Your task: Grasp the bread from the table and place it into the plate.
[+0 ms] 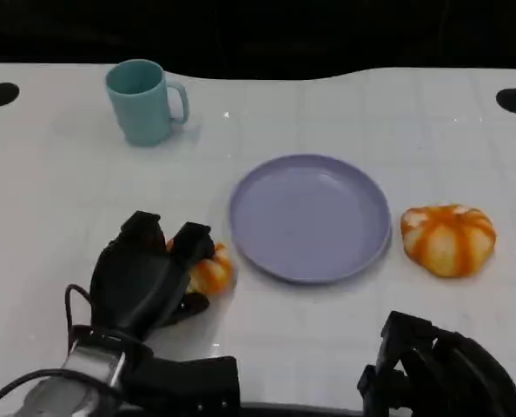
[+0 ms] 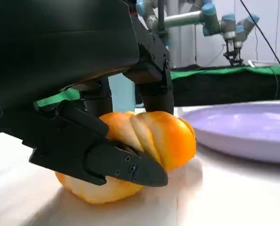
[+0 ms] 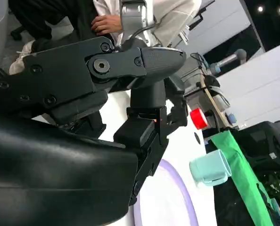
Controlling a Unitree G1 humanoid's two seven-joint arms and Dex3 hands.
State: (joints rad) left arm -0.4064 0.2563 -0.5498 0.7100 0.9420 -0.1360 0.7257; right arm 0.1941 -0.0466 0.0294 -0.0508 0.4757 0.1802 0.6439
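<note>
Fingers (image 2: 130, 165) of the left hand (image 1: 149, 269) wrap the bread (image 2: 149, 141), which sits on the table (image 1: 67, 200) just left of the plate (image 1: 310, 217). I judge the hold should firm before lifting, then rise enough to pass over the plate's rim. The right hand (image 1: 440, 365) hangs below the plate, fingers curled in, holding nothing.

No readable text, label, brand, number or sign anywhere. Teal mug (image 1: 142, 101): plain, no print. Purple plate (image 1: 310, 217): plain, unmarked. White table (image 1: 58, 200): faint grid lines only, no writing. Black hand shells: bare, screws only, no lettering legible.
</note>
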